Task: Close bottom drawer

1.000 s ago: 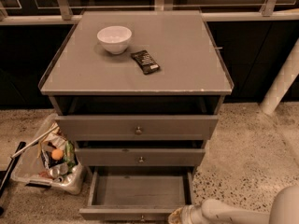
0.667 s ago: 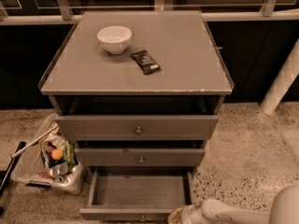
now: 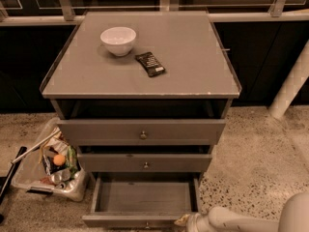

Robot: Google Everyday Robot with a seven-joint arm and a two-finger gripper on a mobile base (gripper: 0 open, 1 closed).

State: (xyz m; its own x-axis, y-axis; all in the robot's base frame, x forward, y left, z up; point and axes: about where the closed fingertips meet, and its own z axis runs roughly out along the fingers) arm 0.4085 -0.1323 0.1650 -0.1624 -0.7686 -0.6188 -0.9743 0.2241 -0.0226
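The bottom drawer (image 3: 144,196) of the grey cabinet is pulled far out, and its plain grey inside holds nothing. Its thin front panel (image 3: 130,221) with a small round knob (image 3: 147,224) lies at the lower edge of the camera view. My gripper (image 3: 184,221) is at the right end of that front panel, touching or almost touching its corner. The white arm (image 3: 241,221) reaches in from the lower right. The middle drawer (image 3: 145,162) and the top drawer (image 3: 141,131) stand out a little less, each further back than the one below.
A white bowl (image 3: 118,40) and a dark snack packet (image 3: 150,64) sit on the cabinet top (image 3: 193,57). A clear bin of litter (image 3: 50,166) stands on the speckled floor to the left. A white pole (image 3: 292,81) rises at the right.
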